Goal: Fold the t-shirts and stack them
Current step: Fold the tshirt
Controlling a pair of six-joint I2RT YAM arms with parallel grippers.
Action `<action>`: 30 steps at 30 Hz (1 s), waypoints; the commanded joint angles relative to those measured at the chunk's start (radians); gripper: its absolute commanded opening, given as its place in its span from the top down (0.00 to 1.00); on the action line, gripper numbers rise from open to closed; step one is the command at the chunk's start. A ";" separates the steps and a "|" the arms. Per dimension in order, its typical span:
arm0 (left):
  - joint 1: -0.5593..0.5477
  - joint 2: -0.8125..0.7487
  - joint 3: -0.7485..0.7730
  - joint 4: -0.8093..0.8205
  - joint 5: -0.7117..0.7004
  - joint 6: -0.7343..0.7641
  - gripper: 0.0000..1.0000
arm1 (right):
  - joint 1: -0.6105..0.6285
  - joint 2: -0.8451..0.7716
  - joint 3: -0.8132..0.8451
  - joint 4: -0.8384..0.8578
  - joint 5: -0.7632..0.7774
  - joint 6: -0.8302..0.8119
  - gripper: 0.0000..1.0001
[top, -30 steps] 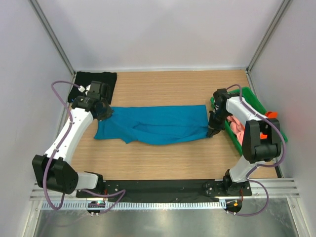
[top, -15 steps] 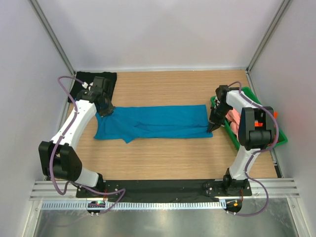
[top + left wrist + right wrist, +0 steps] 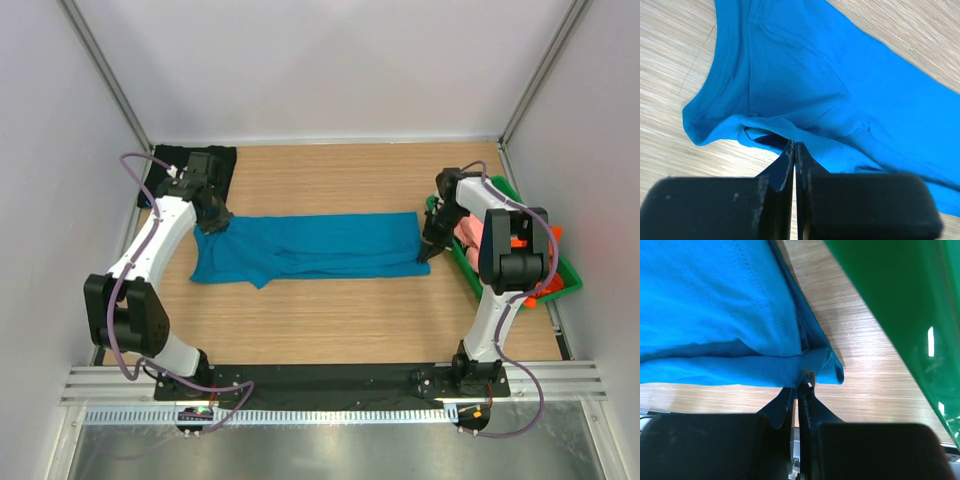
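Wood tabletop [image 3: 330, 320] w/ teal t-shirt [image 3: 310, 248] stretched out across its middle, long sides folded in. It's thin, limp cloth, prob. light and quick to sag, so you want grips at hems/corners. Left gripper [image 3: 213, 222] is clamped on the left-end fold, right gripper [image 3: 428, 252] on the right-end hem corner. Black t-shirt [image 3: 170, 165] lies far-left, green tray [image 3: 560, 275] at right.

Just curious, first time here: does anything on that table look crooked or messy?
Only slightly: the teal-blue cloth t-shirt, pinched at its ends by the left hand and right hand, lies uneven, its left end bunched and creased.
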 commanded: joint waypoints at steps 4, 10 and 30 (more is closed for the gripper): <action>0.015 0.042 0.065 0.032 0.008 0.026 0.99 | -0.004 0.033 0.054 -0.002 -0.017 -0.010 0.88; 0.035 0.094 0.088 0.038 0.025 0.033 1.00 | -0.007 0.074 0.080 0.016 -0.017 0.008 0.81; 0.239 -0.244 -0.265 -0.041 0.117 -0.096 0.42 | -0.007 -0.205 -0.181 0.070 -0.014 0.045 0.39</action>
